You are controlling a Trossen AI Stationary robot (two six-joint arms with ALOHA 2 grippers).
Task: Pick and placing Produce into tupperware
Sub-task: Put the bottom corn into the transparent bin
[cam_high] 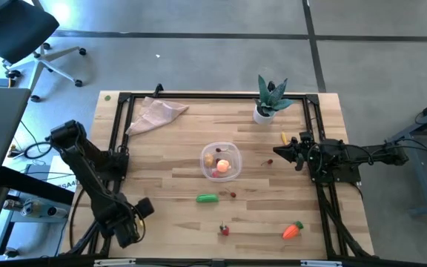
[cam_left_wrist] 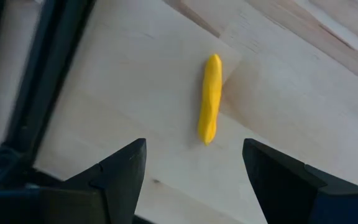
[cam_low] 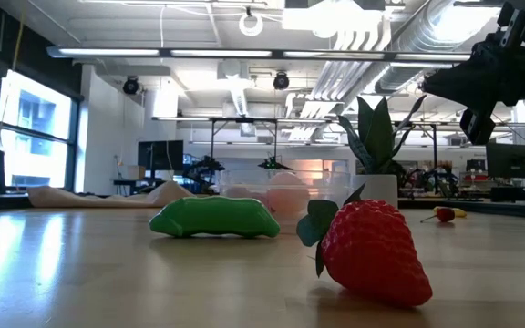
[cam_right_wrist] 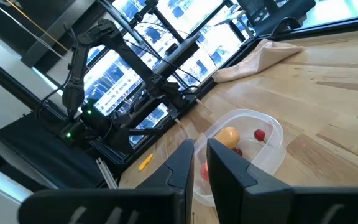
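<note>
The left hand (cam_left_wrist: 194, 155) is hovering above the table (cam_high: 169, 178) near its left front corner, fingers spread wide and holding nothing. The yellow piece (cam_left_wrist: 210, 96) is lying flat just ahead of the gap between them, seemingly lined up so the hand can drop down and close across its narrow width. The clear container (cam_high: 204, 159) is sitting well off from this hand, toward the table's middle, already holding an orange ball and some red and tan pieces. The green pepper (cam_high: 207, 198), strawberry (cam_high: 224, 230) and carrot (cam_high: 293, 231) are waiting loose between this hand and the table's far side. The right hand (cam_right_wrist: 201, 152) is idling beside the container, fingers nearly together and empty, probably staying out of the way.
</note>
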